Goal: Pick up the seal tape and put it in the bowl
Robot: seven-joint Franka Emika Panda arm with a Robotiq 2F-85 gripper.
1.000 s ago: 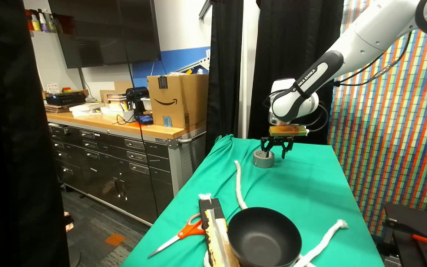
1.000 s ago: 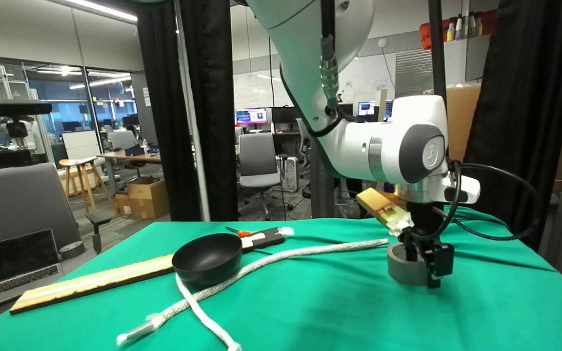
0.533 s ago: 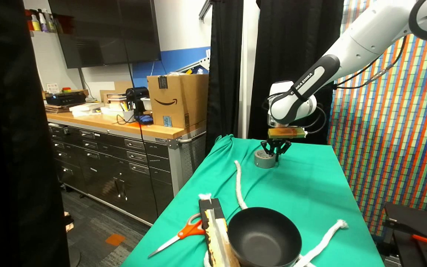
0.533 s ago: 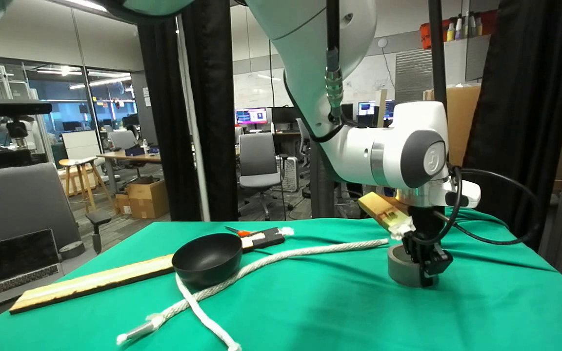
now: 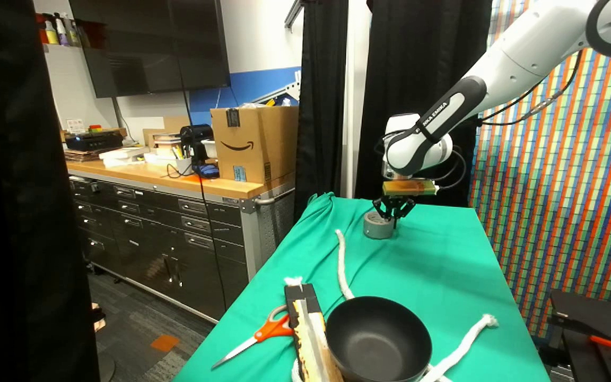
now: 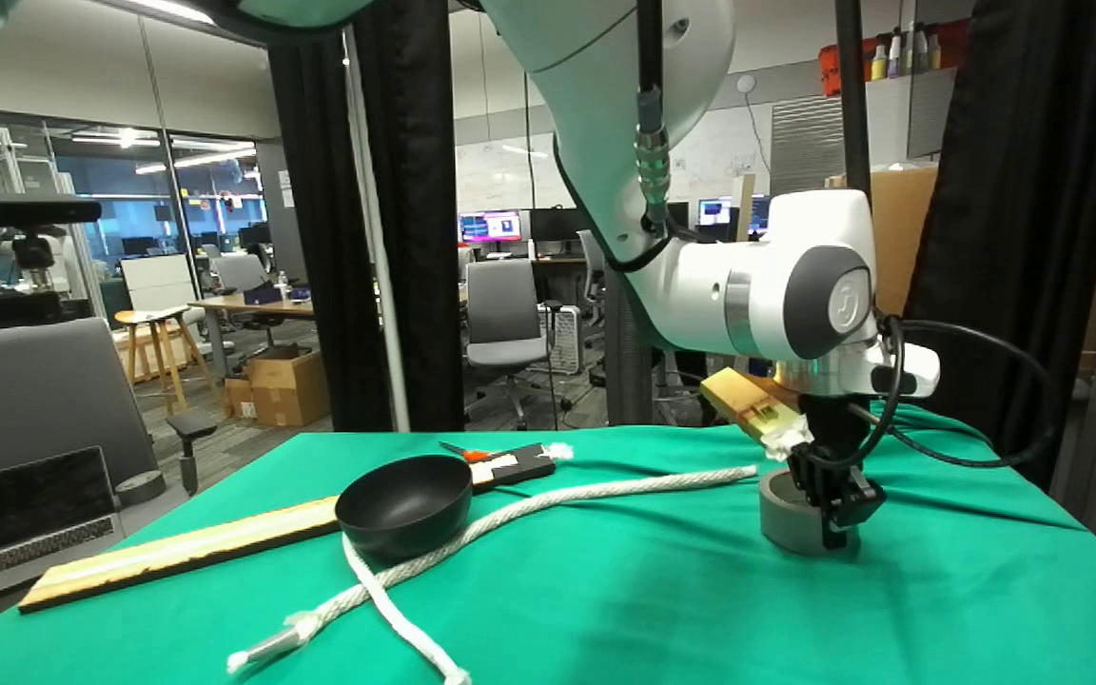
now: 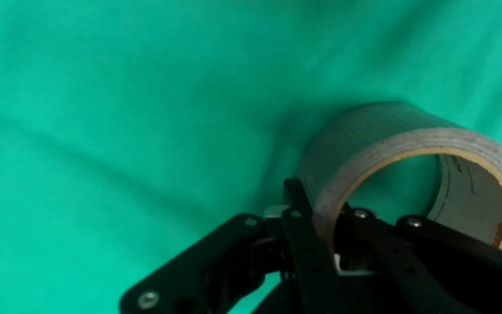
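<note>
Right of centre in the wrist view, the hand (image 7: 319, 211) straddles the wall of the tape (image 7: 425, 140), one finger inside the ring and one outside. What has just changed: a second ago the fingers stood spread; now they are drawn together, and the hand is clenched on that wall. In both exterior views the tape also shows marginally higher than half a second ago, which suggests the start of a lift; whether it has left the table (image 5: 433, 276) cannot be told. For the task this marks, by judgement, the passage from grasping to carrying, the placing not yet done. Low in an exterior view, right of centre, stands the bowl (image 5: 378, 339), well apart from the tape and just beside the board (image 5: 313, 334); scissors (image 5: 269, 330) lie farther left. The next move probably calls for a clear rise, then a traverse toward the bowl above the rope (image 6: 557, 496), one end of which stops near the tape. Gripped at one side only, the tape may tilt or twist on the way, so a slow carry seems prudent
</note>
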